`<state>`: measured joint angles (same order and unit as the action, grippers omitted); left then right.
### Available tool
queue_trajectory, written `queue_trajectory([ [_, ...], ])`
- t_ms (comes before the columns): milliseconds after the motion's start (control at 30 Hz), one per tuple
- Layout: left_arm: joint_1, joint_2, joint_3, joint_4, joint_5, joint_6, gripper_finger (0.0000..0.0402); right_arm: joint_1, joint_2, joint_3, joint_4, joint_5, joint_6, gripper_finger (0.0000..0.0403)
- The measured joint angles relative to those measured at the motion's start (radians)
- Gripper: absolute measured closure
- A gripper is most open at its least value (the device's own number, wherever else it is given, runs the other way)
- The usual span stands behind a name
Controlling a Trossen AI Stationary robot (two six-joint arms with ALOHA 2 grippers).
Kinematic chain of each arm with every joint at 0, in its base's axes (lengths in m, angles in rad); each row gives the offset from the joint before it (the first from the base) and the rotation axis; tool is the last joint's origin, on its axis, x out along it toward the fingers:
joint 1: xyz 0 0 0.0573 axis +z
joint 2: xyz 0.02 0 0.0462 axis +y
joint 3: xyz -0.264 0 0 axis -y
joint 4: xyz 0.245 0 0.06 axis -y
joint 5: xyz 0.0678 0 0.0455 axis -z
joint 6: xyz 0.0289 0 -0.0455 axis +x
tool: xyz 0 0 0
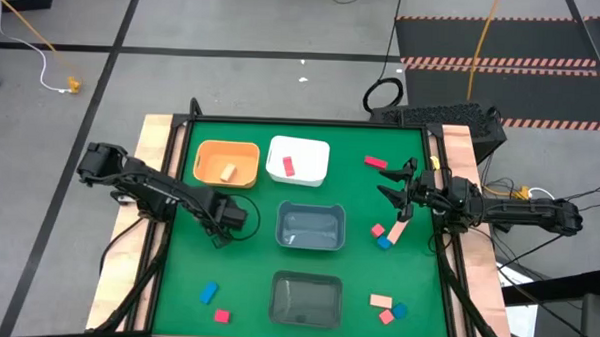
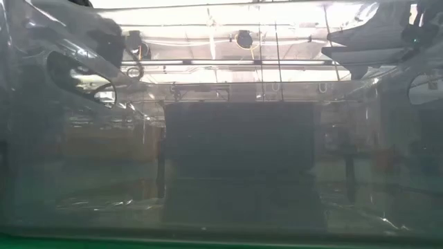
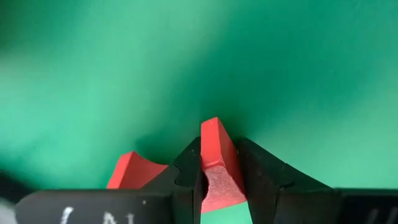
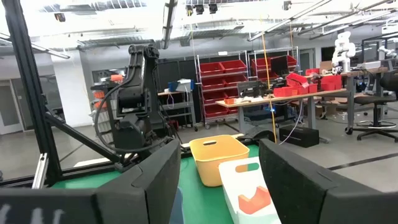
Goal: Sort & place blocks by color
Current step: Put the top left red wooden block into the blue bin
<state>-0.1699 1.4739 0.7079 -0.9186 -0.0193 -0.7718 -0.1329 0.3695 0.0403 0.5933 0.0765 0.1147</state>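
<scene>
Clamping down on a red block is what the left gripper is doing right now, low over the green mat just left of the upper grey bin. The left wrist view shows its two dark fingers pressed on opposite faces of the block, with the other end of the same arched block showing beside one finger. My guess is it's pinching across the narrow width.

Over on the other side, the right gripper hangs above the mat with its jaws apart and nothing between them, pointing across toward the bins. Looks parked to me, staying out of the way.

Sorting has clearly started: a tan block lies in the orange bin and a red one in the white bin, so I'd bet the gripped red piece belongs in the white one too.

Plenty left though. Loose blocks are scattered near the right gripper, at the front right and front left
</scene>
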Motion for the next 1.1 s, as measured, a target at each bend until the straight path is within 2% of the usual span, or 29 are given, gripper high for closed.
queue_trajectory([
  [367, 0.0, 0.0, 0.159, 0.049, -0.057, 0.07, 0.0322, 0.0, 0.0, 0.0, 0.0, 0.0, 0.0, 0.0193],
  [600, 0.0, -0.001, 0.376, 0.091, -0.206, 0.196, 0.0322, 0.0, 0.0, 0.0, 0.0, 0.0, 0.0, 0.0193],
  [800, 0.0, -0.002, 0.489, 0.349, -0.274, 0.303, 0.0322, 0.0, 0.0, 0.0, 0.0, 0.0, 0.0, 0.0193],
  [1000, 0.0, 0.006, 0.47, 0.649, -0.28, 0.345, 0.0322, 0.0, 0.0, 0.0, 0.0, 0.0, 0.0, 0.0193],
  [1100, -0.004, 0.04, 0.468, 0.731, -0.269, 0.344, 0.0322, 0.0, 0.0, 0.0, 0.0, 0.0, 0.0, 0.0193],
])
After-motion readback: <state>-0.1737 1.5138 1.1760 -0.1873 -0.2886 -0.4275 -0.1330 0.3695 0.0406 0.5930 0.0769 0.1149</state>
